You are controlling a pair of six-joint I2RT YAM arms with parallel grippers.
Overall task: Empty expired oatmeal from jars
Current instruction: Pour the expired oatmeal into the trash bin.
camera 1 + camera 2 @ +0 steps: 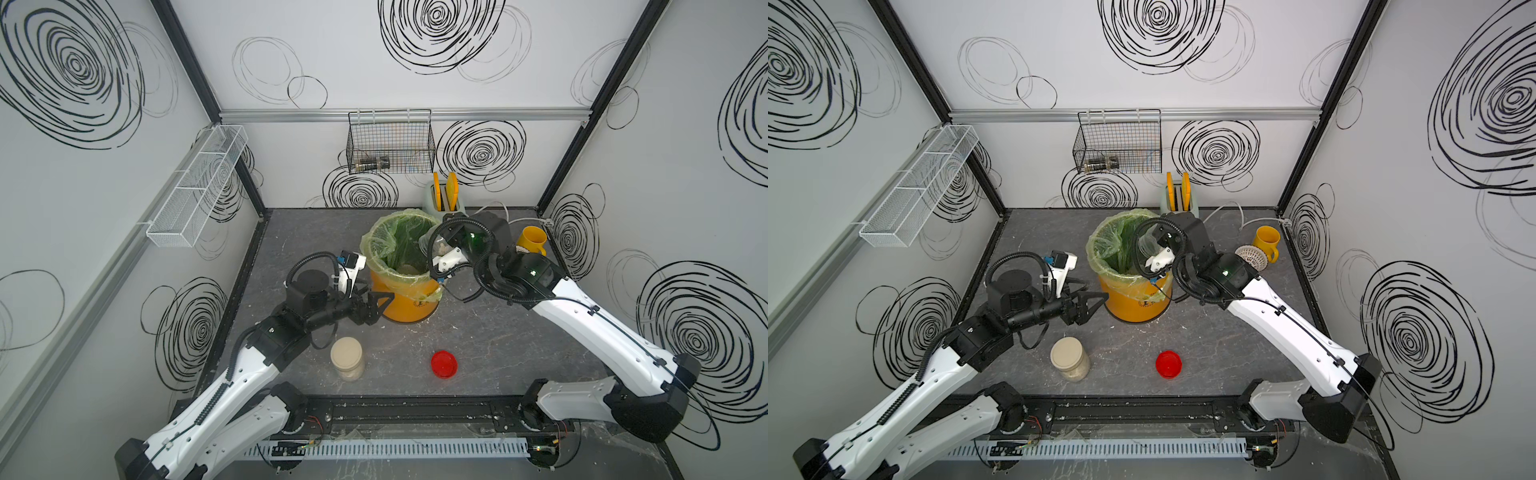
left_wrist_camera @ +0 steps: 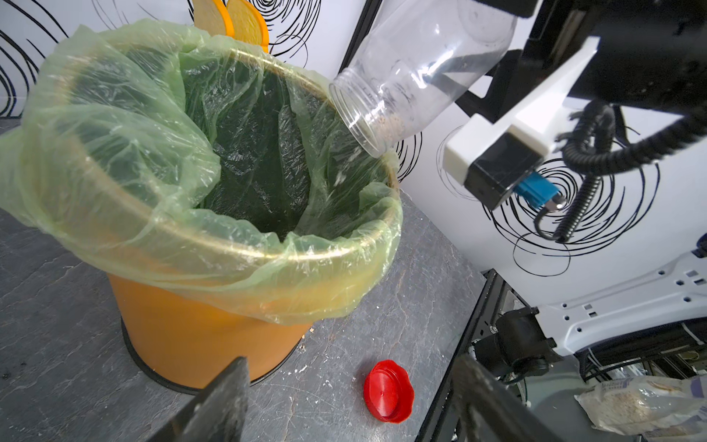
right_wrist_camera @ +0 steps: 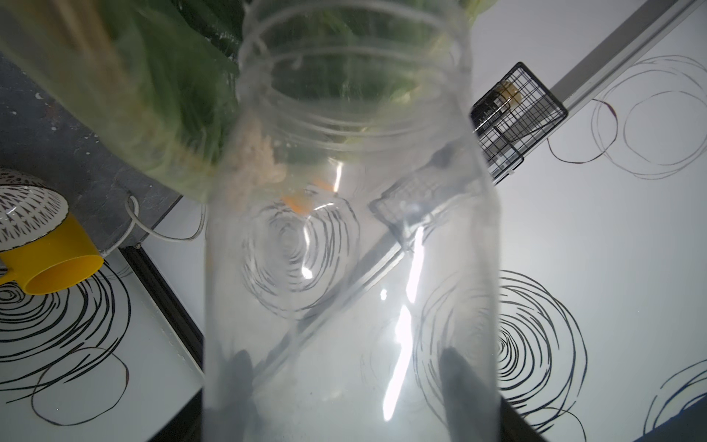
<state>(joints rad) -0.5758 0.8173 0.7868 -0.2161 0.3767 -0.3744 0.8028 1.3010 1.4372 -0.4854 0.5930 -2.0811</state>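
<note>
My right gripper (image 3: 346, 367) is shut on a clear, lidless jar (image 1: 434, 245) (image 1: 1148, 247) (image 2: 413, 72). The jar is tilted mouth-down over the orange bucket (image 1: 405, 307) (image 2: 191, 336) with its green liner. A small clump of oatmeal (image 2: 390, 128) (image 3: 256, 164) clings near the jar's mouth; the rest of this jar looks bare. Its red lid (image 1: 444, 363) (image 2: 388, 391) lies on the table. A second jar (image 1: 347, 357) (image 1: 1068, 357) with a cream lid stands upright near the front, full of oatmeal. My left gripper (image 1: 380, 305) (image 2: 354, 413) is open beside the bucket's left wall, holding nothing.
A yellow mug (image 1: 532, 240) and an upturned patterned bowl (image 1: 1250, 255) sit at the back right. A toaster (image 1: 444, 195) stands behind the bucket. A black wire basket (image 1: 390, 143) and a white mesh shelf (image 1: 195, 187) hang on the walls. Crumbs dot the table.
</note>
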